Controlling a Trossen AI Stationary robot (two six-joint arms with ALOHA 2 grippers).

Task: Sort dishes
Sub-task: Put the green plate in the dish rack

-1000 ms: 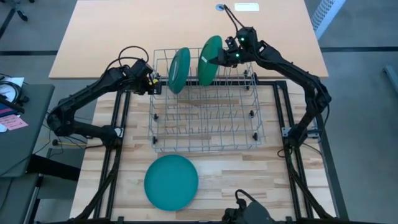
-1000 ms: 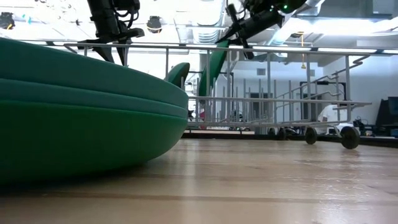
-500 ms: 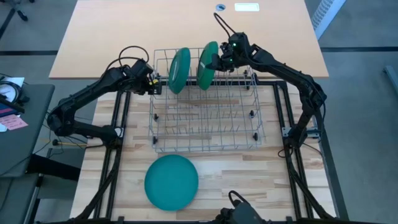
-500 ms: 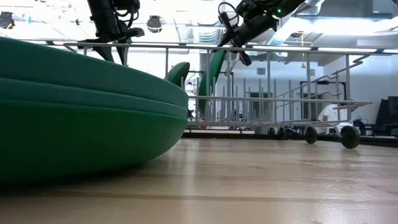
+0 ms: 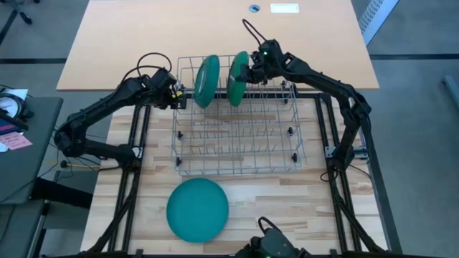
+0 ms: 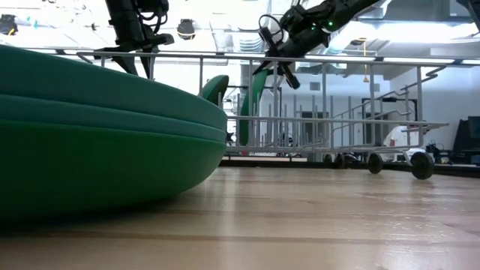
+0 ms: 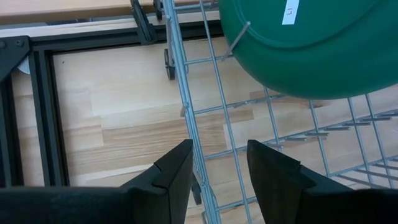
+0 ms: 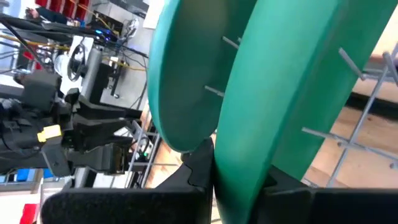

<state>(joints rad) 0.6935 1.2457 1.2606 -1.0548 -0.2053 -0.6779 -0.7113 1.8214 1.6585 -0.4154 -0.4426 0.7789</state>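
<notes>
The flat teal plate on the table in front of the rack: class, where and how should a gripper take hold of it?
The teal plate lies flat on the table, so only its rim offers an edge. Probably best to come down from above at the rim, one finger inside the shallow dish and one outside, then lift and tilt.

The plate [image 8: 273,93] between the right gripper's [image 8: 233,177] fingers is cut off; its lower rim is hidden.

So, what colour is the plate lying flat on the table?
Teal; the plate shows best in the high view.
</notes>
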